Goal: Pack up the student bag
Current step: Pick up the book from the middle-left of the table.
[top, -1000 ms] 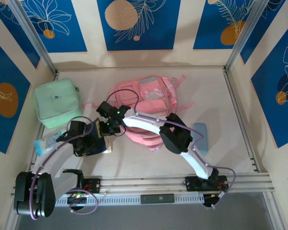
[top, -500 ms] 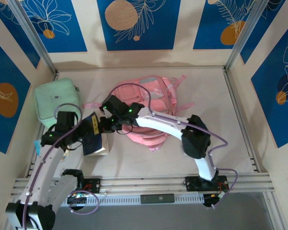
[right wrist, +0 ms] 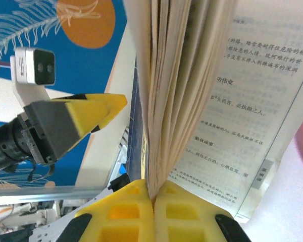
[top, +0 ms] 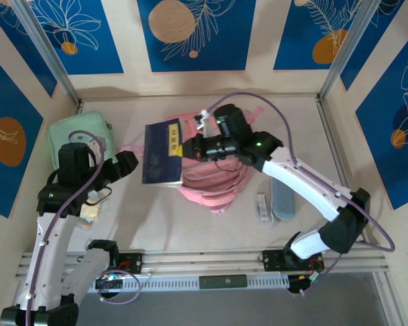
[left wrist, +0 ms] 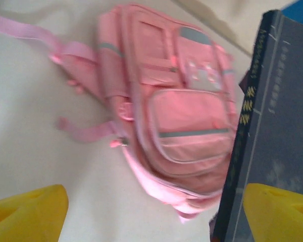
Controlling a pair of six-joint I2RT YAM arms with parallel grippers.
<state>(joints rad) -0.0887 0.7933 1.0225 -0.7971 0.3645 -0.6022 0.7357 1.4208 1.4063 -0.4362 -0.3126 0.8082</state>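
One student bag (top: 214, 178) lies below the right claw (top: 188, 147) gripping a book (top: 162, 153).

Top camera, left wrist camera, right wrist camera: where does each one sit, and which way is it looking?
Top external: above and behind the arms, looking down at the table; both arms, left hand and right hand show.
Left wrist: on the left arm, facing the student bag and the book; its yellow fingers stand apart.
Right wrist: on the right arm, looking along the book's pages toward the left hand; its fingers pinch the pages.
Shared: both wrist views show the book.
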